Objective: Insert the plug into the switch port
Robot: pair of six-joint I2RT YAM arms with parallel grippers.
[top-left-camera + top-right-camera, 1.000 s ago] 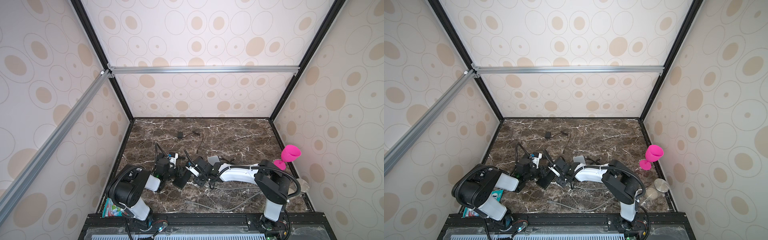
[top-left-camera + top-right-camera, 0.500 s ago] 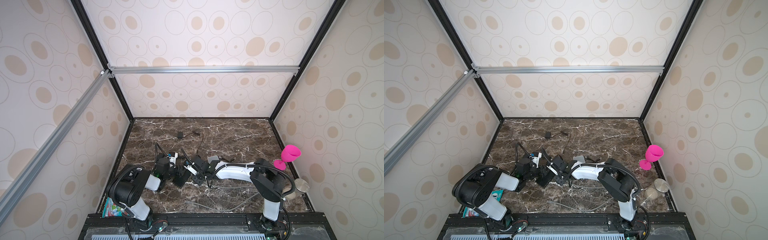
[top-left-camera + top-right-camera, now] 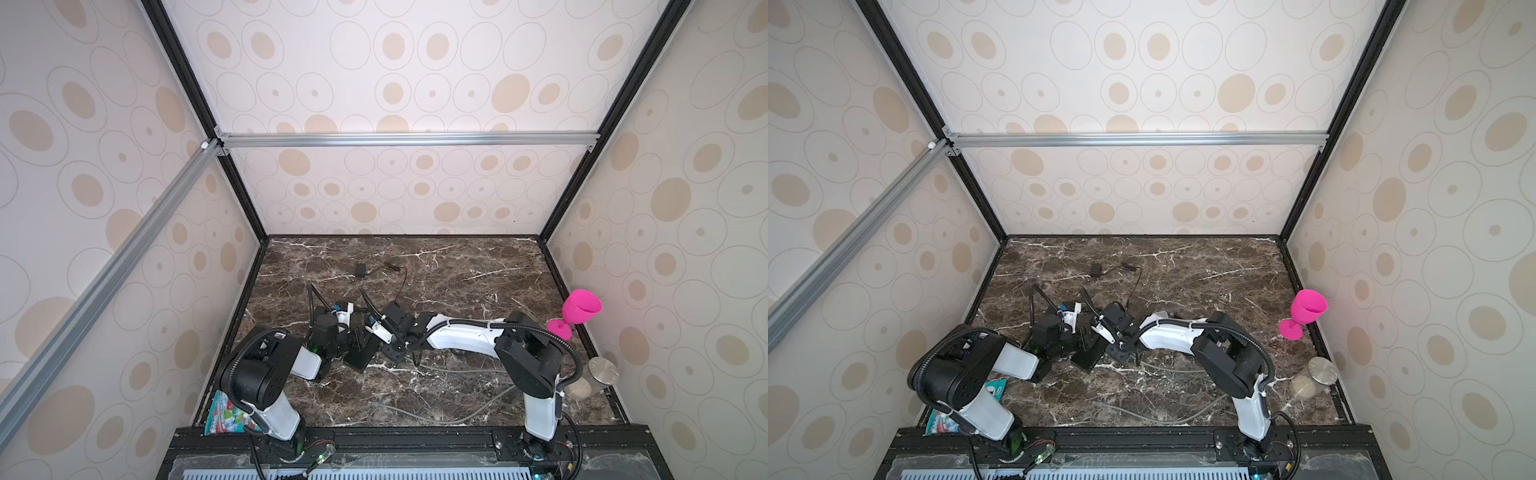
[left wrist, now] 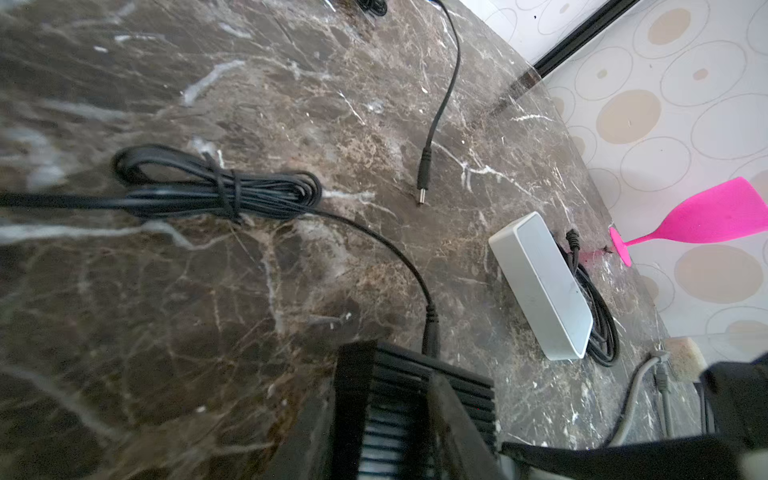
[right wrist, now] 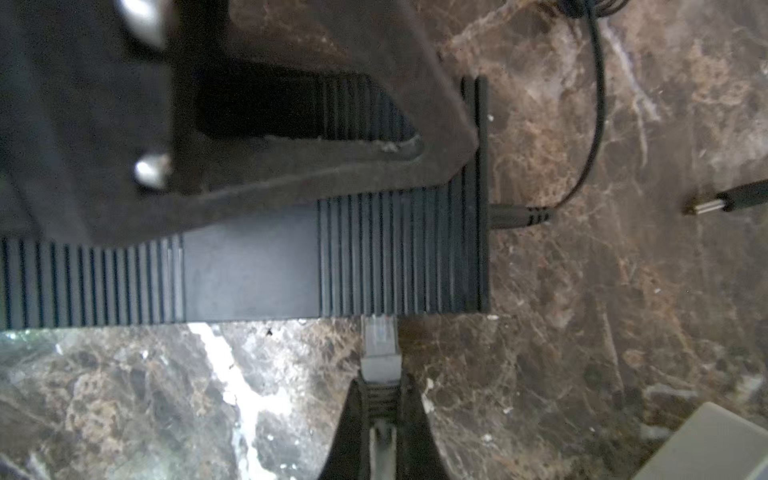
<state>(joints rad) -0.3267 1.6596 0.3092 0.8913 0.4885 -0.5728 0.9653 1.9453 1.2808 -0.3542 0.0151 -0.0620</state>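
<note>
Pinching the plug [image 5: 380, 349], right claw [image 5: 382, 397] (jaws closed), tip against switch [image 5: 249, 274].

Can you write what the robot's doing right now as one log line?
left gripper: holds switch | right gripper: holds plug | plug: tip at switch edge, not fully in

A robotics lab test cell is shown. The space is boxed in by panels [image 3: 395, 83] papered with circles, which are held in black frame posts [image 3: 235, 187] and braced by aluminium rails [image 3: 407, 139]. A left arm [image 3: 266, 374] and a right arm [image 3: 461, 336] are mounted on a black base rail [image 3: 415, 434] at the front edge of a marble-patterned tabletop [image 3: 457, 266]. Unrelated props are laid out: a pink goblet [image 3: 579, 307], a metal-lidded jar [image 3: 598, 374] and a loose grey cable [image 3: 436, 419].
</note>
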